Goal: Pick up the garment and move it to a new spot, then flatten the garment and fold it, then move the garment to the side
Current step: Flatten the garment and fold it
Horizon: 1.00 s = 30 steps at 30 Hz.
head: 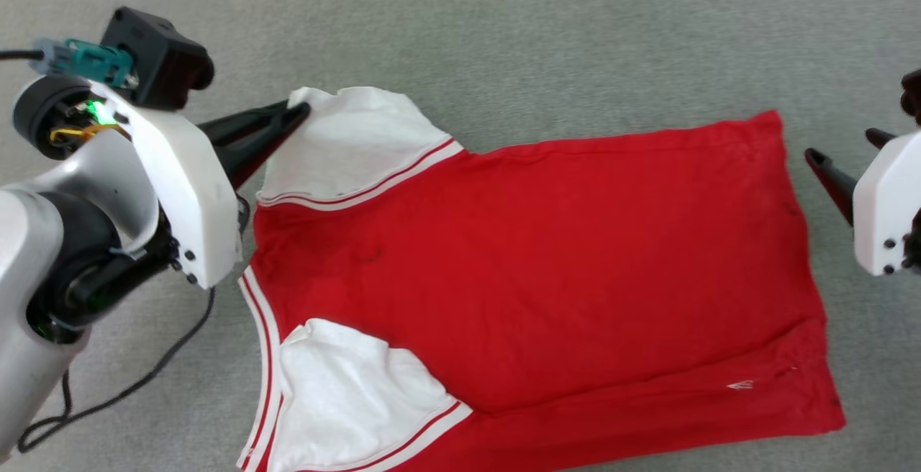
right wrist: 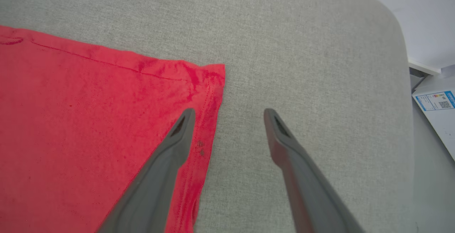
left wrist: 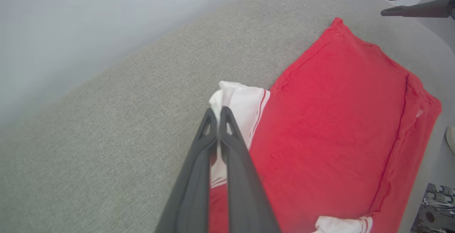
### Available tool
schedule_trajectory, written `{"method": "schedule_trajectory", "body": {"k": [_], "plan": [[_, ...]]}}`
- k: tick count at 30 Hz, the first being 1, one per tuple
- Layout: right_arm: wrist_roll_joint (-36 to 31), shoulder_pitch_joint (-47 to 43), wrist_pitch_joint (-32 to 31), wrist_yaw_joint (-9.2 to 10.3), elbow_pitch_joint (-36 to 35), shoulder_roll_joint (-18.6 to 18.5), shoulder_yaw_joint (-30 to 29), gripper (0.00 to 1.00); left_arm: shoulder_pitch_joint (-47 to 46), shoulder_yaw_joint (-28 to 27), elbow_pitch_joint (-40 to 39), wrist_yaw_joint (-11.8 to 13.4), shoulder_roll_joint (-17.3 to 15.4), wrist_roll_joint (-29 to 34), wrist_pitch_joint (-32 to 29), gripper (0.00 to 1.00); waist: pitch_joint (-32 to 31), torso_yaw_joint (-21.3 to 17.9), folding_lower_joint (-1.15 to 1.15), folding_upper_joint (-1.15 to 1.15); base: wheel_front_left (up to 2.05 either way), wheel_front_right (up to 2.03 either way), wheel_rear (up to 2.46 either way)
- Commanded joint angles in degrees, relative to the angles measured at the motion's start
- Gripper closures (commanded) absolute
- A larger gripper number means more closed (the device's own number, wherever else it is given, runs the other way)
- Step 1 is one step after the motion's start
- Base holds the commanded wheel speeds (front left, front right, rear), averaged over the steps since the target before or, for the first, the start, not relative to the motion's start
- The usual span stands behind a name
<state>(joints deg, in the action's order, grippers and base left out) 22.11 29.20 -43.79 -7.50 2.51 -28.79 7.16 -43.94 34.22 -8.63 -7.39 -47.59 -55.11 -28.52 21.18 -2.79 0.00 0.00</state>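
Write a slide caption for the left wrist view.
Sleeve pinch: left tool shut on the white sleeve of the garment, spread on the grey surface; right tool open beyond its hem.

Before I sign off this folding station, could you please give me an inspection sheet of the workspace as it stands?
Surface: grey fabric surface, smooth.
Job's things: garment lies spread flat, red body, both white sleeves showing.
Clutter: nothing seen.
Grippers: left gripper shut on the far white sleeve at its edge; right gripper open by the hem corner, holding nothing.
Cables: black cable trails across the surface on the robot's left.
Surroundings: labelled white sheet beyond the surface's edge.
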Motion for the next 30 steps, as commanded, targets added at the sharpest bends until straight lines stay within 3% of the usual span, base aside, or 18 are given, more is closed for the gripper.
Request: {"method": "schedule_trajectory", "body": {"k": [1,4,9,18,24,25,26,28,30], "plan": [[0.37,1.91,-1.99,0.02,0.81,-0.45,0.23,0.0,0.78,-0.03,-1.01,-0.01,0.23,0.41,0.61,1.0,1.21,1.58,0.0,0.0,0.0,0.0,0.0],[1.2,4.62,-7.21,0.02,2.77,-1.49,0.97,0.0,1.77,0.1,-3.59,0.33,0.13,1.04,1.69,1.0,2.37,3.21,0.0,0.0,0.0,0.0,0.0],[0.3,8.01,-10.26,0.03,7.02,-2.73,1.58,0.0,3.25,0.24,-7.52,1.17,0.85,1.74,3.52,1.0,4.33,6.01,0.0,0.0,0.0,0.0,0.0],[-2.07,7.63,-6.9,0.02,16.5,-0.34,2.69,0.0,2.87,1.65,-9.11,1.39,3.57,3.07,5.45,1.0,6.32,9.84,0.0,0.0,0.0,0.0,0.0],[-2.16,5.33,-6.1,-0.06,21.02,0.4,5.81,0.0,3.67,2.29,-8.23,1.17,4.05,3.13,6.11,1.0,6.39,10.11,0.0,0.0,0.0,0.0,0.0],[-2.06,5.3,-5.75,-0.07,21.42,0.34,6.26,0.09,3.88,2.41,-8.05,1.14,4.03,3.15,6.22,1.0,6.28,10.03,0.0,0.0,0.0,0.0,0.0],[-1.93,5.41,-5.05,-0.07,21.72,0.38,6.47,0.53,4.0,2.5,-7.87,1.11,3.98,3.19,6.32,1.0,6.12,9.9,0.0,0.0,0.0,0.0,0.0],[-1.83,6.04,-3.41,-0.06,22.1,0.43,6.66,1.0,4.3,2.54,-7.41,1.11,3.85,3.17,6.54,1.0,5.59,9.52,0.0,0.0,0.0,0.0,0.0],[-1.74,6.92,-1.45,-0.05,22.18,0.17,6.7,1.0,4.96,2.44,-6.86,1.45,3.69,3.09,6.83,1.0,4.85,9.12,0.0,0.0,0.0,0.0,0.0]]}}
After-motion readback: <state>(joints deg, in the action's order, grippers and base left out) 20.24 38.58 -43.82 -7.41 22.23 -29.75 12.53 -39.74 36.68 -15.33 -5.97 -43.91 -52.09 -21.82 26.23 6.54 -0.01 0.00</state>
